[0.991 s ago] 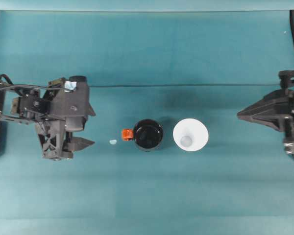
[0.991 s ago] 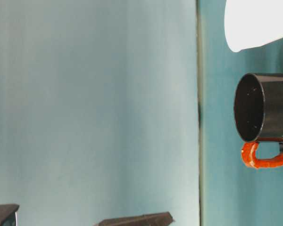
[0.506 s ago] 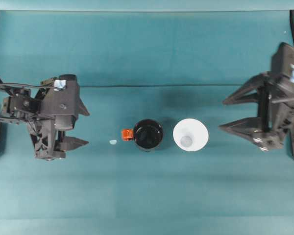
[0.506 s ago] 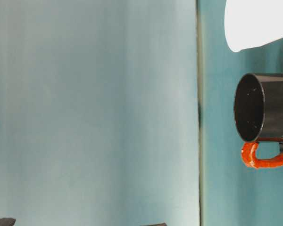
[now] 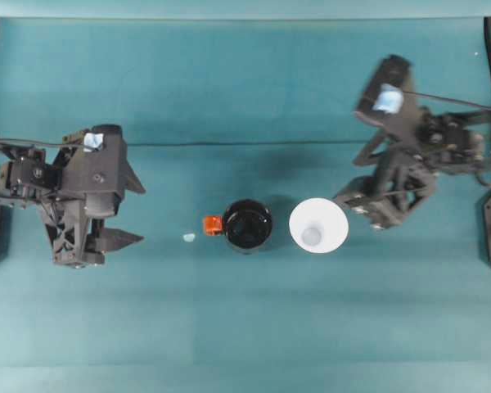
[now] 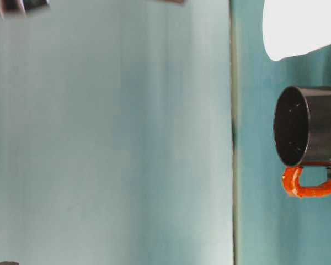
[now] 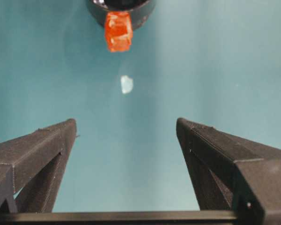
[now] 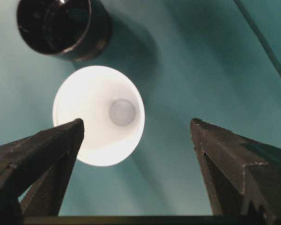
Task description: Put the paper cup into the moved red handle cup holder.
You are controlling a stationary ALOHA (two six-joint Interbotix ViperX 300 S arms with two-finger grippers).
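Observation:
The white paper cup (image 5: 318, 226) stands upright on the teal table, rim up, just right of the black red handle cup holder (image 5: 247, 225), whose red handle points left. My right gripper (image 5: 349, 180) hovers open just right of and behind the cup. In the right wrist view the paper cup (image 8: 99, 115) lies ahead between the spread fingers, nearer the left one, with the holder (image 8: 61, 26) beyond. My left gripper (image 5: 139, 213) is open, well left of the holder. Its wrist view shows the holder (image 7: 122, 5) far ahead. At table level the cup (image 6: 303, 27) and holder (image 6: 311, 126) stand apart.
A small pale scrap (image 5: 188, 237) lies on the cloth left of the red handle, between it and the left gripper; it is also in the left wrist view as the scrap (image 7: 126, 84). A fold line in the cloth (image 5: 254, 144) runs across the table behind the cups.
My right arm has swung in from the right edge to just beside the paper cup, and its gripper has opened. The left arm has drawn back a little to the left. Cup and holder have not moved.

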